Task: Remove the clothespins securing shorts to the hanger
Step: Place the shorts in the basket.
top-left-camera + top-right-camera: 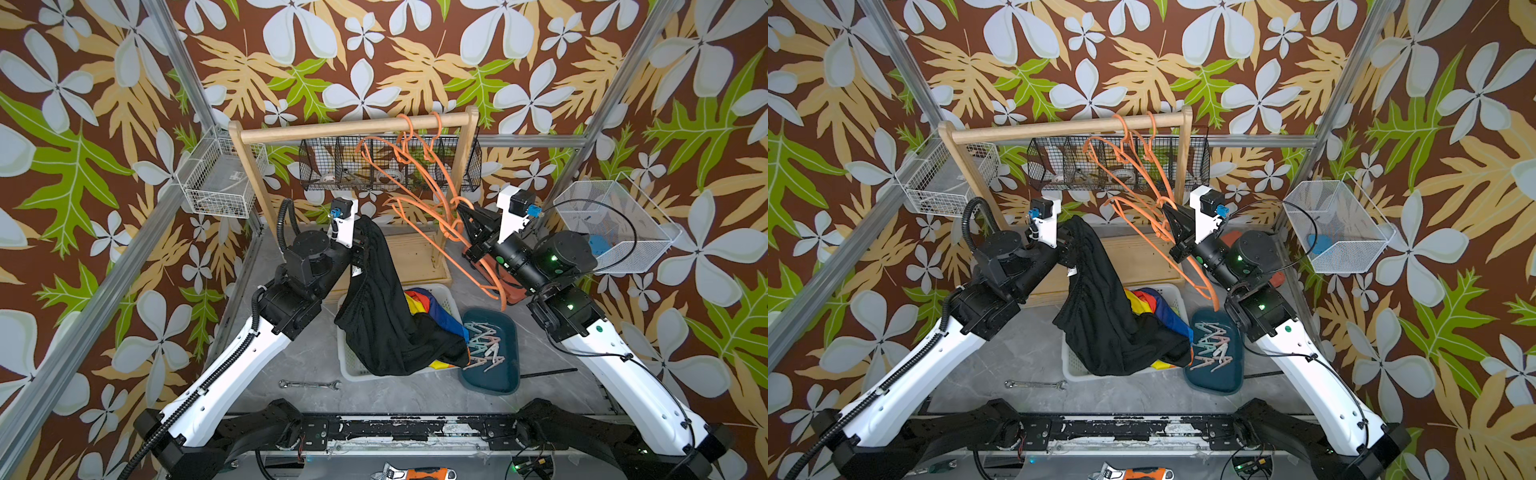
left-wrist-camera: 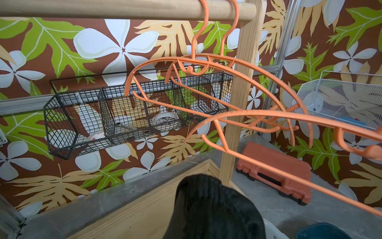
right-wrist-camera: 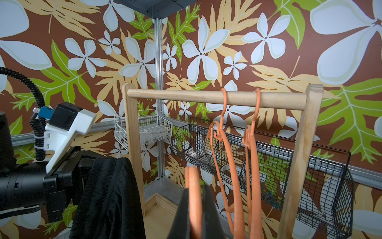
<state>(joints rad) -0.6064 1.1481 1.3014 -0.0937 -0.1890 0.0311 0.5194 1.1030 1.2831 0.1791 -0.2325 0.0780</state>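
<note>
Left gripper, seemingly clamped on shorts; right gripper pinches hanger. A swing could snag racked hangers.

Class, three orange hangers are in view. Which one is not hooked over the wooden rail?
The hanger held by the right gripper, clear of the wooden rail; the other two hangers hook over that rail.

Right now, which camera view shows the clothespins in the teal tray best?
A top view: the clothespins lie piled in plain sight in the teal tray beside the white basket, and both top views show them alike. The left wrist view catches only a corner of that tray, no pins; the right wrist view shows neither.
</note>
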